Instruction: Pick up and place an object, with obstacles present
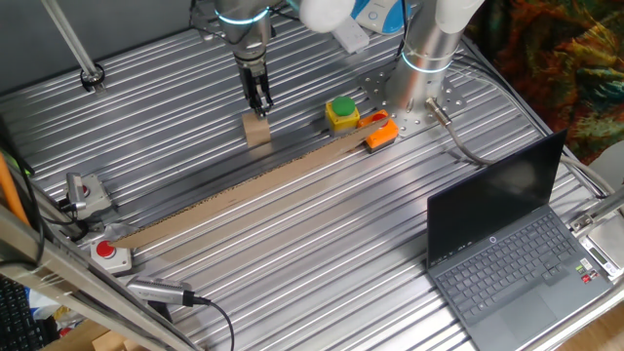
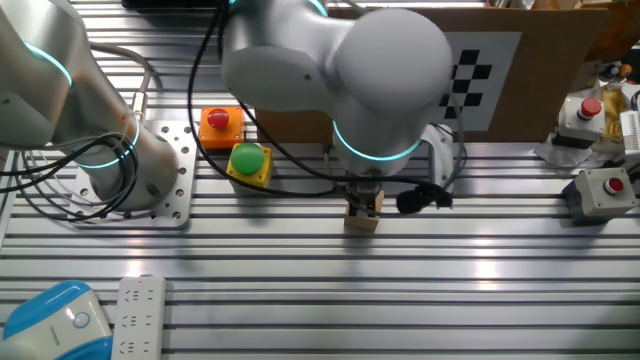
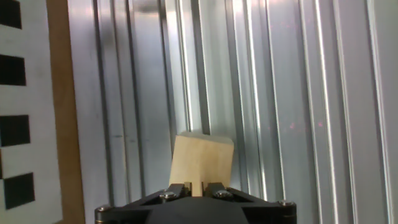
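Note:
The object, a small light-tan block [image 1: 256, 132], stands on the ribbed metal table just behind the long cardboard strip. My gripper [image 1: 259, 100] hangs straight down over it, fingertips at its top face. The other fixed view shows the block [image 2: 362, 219] directly under the gripper [image 2: 366, 201]. From the hand view the block [image 3: 201, 159] sits a little skewed just beyond the gripper [image 3: 196, 186]. The jaws stand almost together, with a gap far narrower than the block. The block is not between them. Whether the tips touch its top I cannot tell.
A long brown cardboard strip [image 1: 244, 190] runs diagonally across the table. A yellow box with a green button [image 1: 342, 112] and an orange piece [image 1: 381, 134] lie right of the block. An open laptop [image 1: 507, 244] is at the front right. Red button boxes [image 1: 105, 253] sit front left.

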{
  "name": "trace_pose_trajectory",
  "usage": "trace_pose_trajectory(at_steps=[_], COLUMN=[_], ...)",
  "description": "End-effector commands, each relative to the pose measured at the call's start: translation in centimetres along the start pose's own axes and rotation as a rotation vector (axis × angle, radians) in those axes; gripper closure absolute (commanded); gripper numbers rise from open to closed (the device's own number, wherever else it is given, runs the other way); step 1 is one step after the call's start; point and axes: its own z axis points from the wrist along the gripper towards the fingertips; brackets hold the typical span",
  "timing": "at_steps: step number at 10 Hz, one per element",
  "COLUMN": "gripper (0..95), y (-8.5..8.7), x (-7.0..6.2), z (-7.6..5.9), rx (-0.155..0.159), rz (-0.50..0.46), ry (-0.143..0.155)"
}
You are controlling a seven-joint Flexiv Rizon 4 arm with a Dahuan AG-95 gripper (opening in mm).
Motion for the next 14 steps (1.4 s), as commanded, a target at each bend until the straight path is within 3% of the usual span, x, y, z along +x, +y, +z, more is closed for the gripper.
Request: trace_pose_trajectory(at_steps=[1,4,7,10,13,14], gripper=[38.0,38.0,38.0,38.0,38.0,19.0], y=[-0.2,-0.7,-1.3,-1.5,-1.6,-1.6], x=[0.2,-0.4,-1.4,-1.9,-2.0,-2.0], z=[-0.2,-0.4,-0.6,-0.7,-0.8,-0.8], rx=[0.018,0.019,-0.012,-0.074,-0.073,-0.073], rz=[-0.018,-0.015,0.066,0.174,0.226,0.226], ry=[-0.002,0.004,0.013,0.016,0.005,0.006])
